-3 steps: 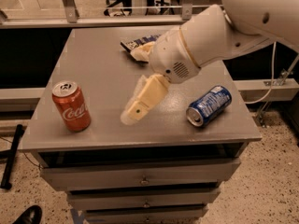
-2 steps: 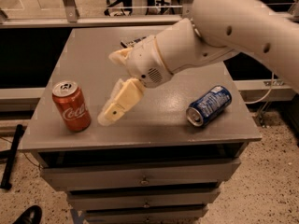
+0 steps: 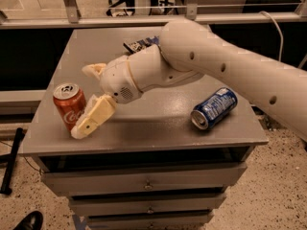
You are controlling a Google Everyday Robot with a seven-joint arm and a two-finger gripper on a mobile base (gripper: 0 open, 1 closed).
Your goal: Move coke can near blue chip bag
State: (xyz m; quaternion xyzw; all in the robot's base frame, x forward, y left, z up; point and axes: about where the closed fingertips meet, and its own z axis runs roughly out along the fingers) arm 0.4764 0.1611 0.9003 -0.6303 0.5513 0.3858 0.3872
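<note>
The red coke can [image 3: 68,105] stands upright near the front left of the grey table [image 3: 158,123]. My gripper [image 3: 82,99] is open just to the right of it: one cream finger [image 3: 94,117] lies along the can's front right side, the other finger [image 3: 93,70] sits behind and to the right of the can. The blue chip bag [image 3: 140,44] lies at the back middle of the table, mostly hidden behind my arm.
A blue soda can [image 3: 214,108] lies on its side at the right of the table. My white arm [image 3: 225,71] reaches in from the right across the table. Drawers [image 3: 144,183] run below the table front. A railing stands behind.
My gripper has moved left across the table from the middle to the coke can, and its fingers are now just short of straddling the can. The cans have not moved.
</note>
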